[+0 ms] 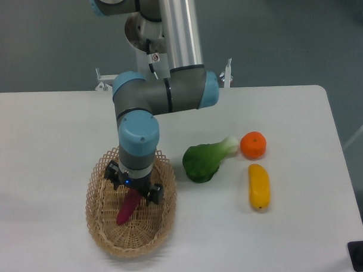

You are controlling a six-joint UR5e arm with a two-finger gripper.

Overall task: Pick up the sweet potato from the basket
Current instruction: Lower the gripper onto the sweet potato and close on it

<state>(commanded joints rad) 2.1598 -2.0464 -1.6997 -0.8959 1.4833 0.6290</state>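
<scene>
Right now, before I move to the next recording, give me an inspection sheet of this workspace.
Surface: white table, bare apart from the items listed.
Job's things: sweet potato lying in the basket, its upper end hidden under the gripper; basket sits at the table's front left.
Clutter: green leafy vegetable, orange and yellow fruit on the table to the right of the basket, outside it.
Grippers: gripper lowered into the basket over the sweet potato's upper end; it has not closed.
Cables: nothing seen.
Surroundings: grey floor behind the table; a dark object at the lower right edge.
</scene>
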